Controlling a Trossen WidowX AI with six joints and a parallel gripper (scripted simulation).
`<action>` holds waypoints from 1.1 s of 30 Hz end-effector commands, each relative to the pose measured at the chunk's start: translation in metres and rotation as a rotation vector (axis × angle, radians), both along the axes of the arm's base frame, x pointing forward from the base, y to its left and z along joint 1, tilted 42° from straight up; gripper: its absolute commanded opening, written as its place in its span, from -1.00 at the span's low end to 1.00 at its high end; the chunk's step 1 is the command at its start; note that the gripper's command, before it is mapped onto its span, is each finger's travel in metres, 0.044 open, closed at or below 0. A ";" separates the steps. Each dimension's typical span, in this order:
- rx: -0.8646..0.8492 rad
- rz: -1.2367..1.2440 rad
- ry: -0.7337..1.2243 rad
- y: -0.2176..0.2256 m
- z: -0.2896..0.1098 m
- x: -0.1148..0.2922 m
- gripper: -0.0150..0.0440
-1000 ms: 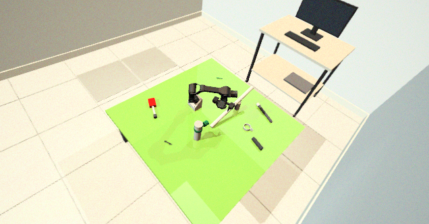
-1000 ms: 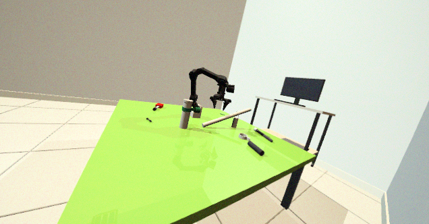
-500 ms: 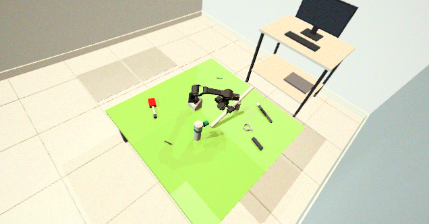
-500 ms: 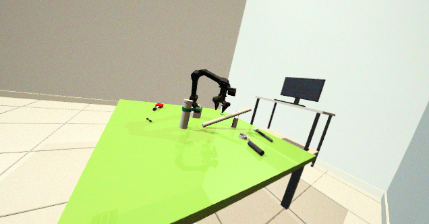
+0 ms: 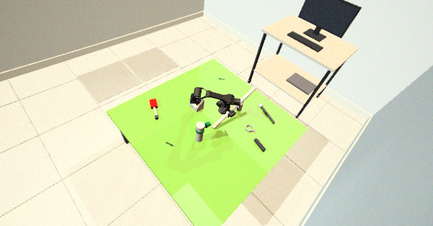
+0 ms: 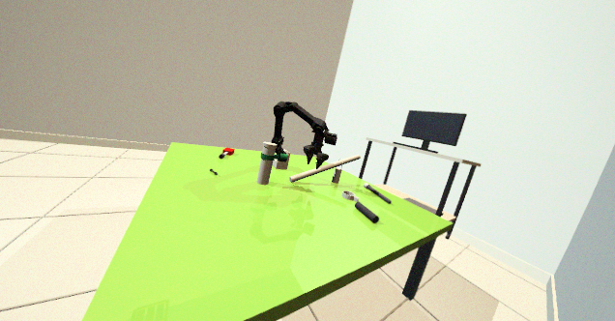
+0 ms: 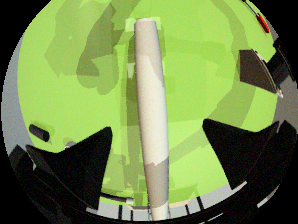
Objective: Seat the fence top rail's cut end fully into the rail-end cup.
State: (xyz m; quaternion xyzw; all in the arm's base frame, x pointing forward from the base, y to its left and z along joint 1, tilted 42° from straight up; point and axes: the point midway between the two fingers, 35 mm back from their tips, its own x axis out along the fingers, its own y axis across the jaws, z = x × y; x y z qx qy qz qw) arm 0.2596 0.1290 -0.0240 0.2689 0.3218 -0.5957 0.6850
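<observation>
The big post (image 5: 199, 137) (image 6: 263, 174) stands upright with the green brace band (image 6: 266, 157) high, below its pale cap. The green rail-end cup (image 5: 207, 124) (image 6: 282, 157) hangs on the band's side facing the rail. The pale rail (image 5: 219, 122) (image 6: 300, 176) (image 7: 150, 95) slopes, its near end low and apart from the cup, its far end raised beyond the short post (image 6: 336, 176). The loop cap is too small to make out. My gripper (image 5: 227, 111) (image 6: 314, 164) (image 7: 159, 128) is open and empty, with its fingers on either side of the rail's line, above it; contact is not visible.
The arm's base block (image 5: 198, 106) stands behind the big post. A red-headed tool (image 5: 153, 103) (image 6: 228, 152) lies left. A long dark tool (image 5: 267, 114) (image 6: 378, 193), a ring clamp (image 5: 246, 128) and a black cylinder (image 5: 259, 145) (image 6: 366, 213) (image 7: 39, 133) lie right.
</observation>
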 end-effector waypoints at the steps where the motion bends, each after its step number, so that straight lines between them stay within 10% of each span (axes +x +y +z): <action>1: -0.007 0.005 0.003 -0.005 -0.004 0.000 1.00; 33: -0.008 0.005 0.002 -0.038 -0.042 0.005 1.00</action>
